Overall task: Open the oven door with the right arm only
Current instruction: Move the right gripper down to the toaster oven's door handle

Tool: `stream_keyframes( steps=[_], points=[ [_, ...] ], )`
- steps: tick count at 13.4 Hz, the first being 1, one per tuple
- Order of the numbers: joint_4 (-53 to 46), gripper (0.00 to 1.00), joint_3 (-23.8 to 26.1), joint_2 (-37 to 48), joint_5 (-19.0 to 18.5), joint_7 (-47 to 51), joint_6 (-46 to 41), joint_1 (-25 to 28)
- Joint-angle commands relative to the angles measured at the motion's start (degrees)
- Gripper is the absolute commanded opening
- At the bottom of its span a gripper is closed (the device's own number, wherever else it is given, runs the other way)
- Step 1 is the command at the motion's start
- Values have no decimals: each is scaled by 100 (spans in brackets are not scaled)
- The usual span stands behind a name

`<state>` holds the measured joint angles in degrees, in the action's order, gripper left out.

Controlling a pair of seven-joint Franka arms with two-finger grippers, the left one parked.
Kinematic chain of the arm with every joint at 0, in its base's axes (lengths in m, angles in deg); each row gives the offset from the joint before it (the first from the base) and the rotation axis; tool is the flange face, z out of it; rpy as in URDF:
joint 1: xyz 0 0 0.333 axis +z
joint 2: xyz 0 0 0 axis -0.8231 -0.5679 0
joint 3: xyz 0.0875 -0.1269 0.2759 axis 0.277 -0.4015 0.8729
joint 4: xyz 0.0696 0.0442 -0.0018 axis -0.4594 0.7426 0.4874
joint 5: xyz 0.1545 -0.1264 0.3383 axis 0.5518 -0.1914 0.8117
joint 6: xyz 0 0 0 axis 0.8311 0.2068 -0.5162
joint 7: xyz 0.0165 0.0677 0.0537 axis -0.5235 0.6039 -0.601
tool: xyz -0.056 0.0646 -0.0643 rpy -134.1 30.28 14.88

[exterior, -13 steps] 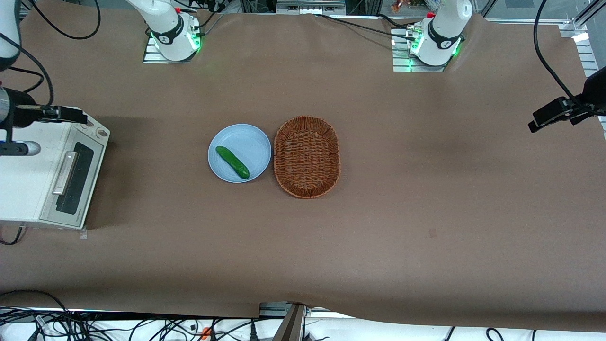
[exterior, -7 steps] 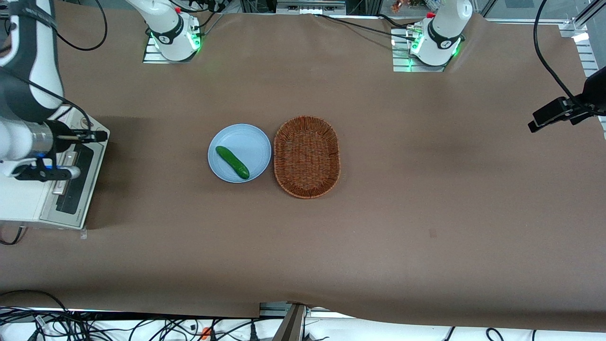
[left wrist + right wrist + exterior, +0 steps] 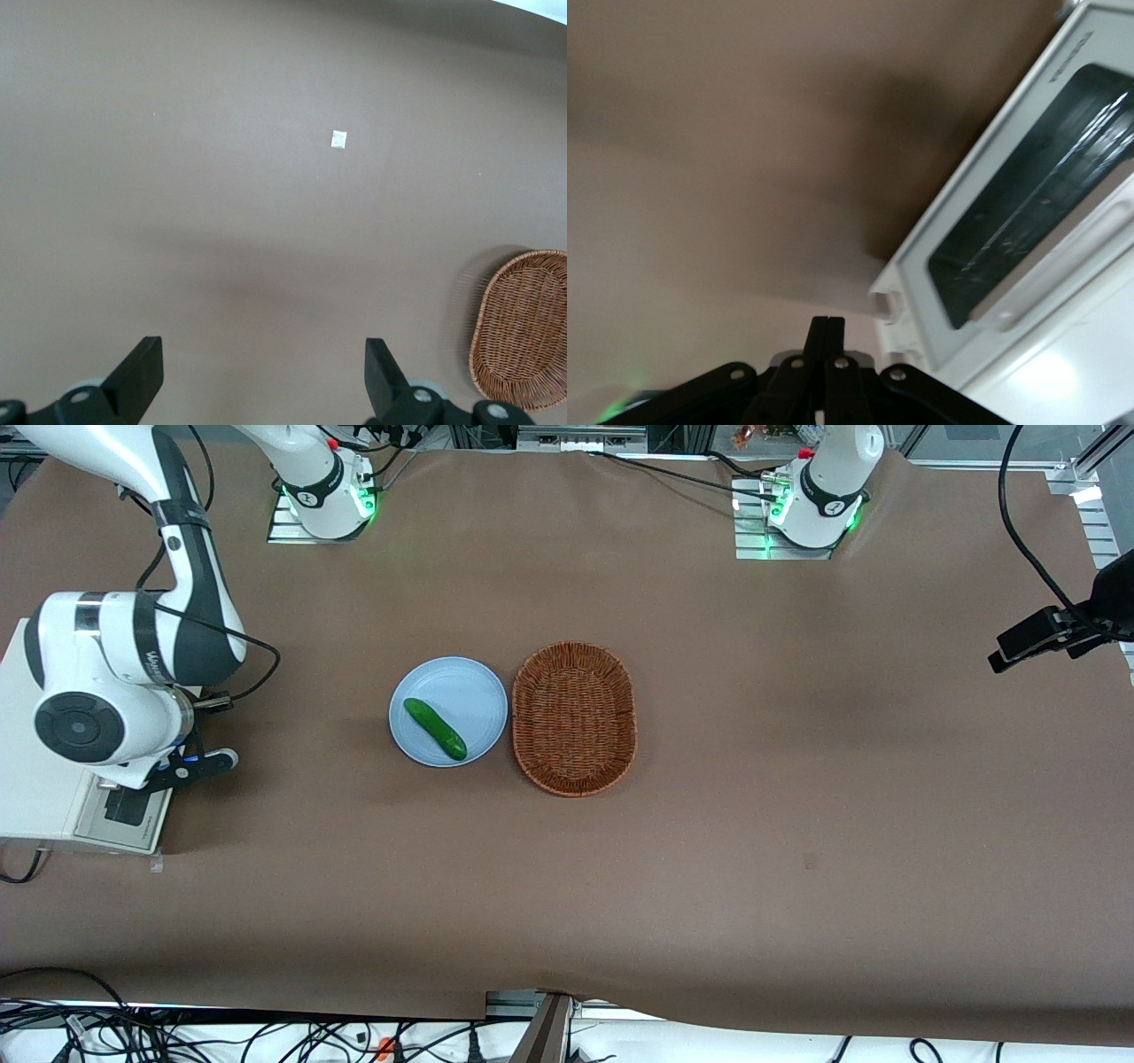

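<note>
The cream-white toaster oven point(image 3: 35, 802) stands at the working arm's end of the table. Its door point(image 3: 128, 808) is closed; only a strip of the dark glass and silver frame shows under the arm. The right arm point(image 3: 115, 682) hangs over the oven's front and hides most of my gripper in the front view. In the right wrist view my gripper point(image 3: 827, 329) has its fingers pressed together and holds nothing. There the oven door point(image 3: 1036, 186) and its silver bar handle point(image 3: 1067, 261) show beside the gripper, apart from it.
A blue plate point(image 3: 461, 682) with a green cucumber point(image 3: 435, 728) lies mid-table, beside a wicker basket point(image 3: 574, 717). The basket also shows in the left wrist view point(image 3: 523, 341). A small white tag point(image 3: 338, 139) lies on the brown cloth.
The right arm has swung in from the table's edge over the oven and now covers most of the door and handle. The oven door has stayed closed.
</note>
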<state>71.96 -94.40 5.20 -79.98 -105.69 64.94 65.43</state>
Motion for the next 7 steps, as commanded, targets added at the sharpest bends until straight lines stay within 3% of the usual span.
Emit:
stream_keyframes(
  steps=[1, 7],
  points=[
    [106, 0, -13, -43, -585, -839, 278, -88],
    [132, 0, -66, -114, -920, -1921, 551, -606]
  ],
)
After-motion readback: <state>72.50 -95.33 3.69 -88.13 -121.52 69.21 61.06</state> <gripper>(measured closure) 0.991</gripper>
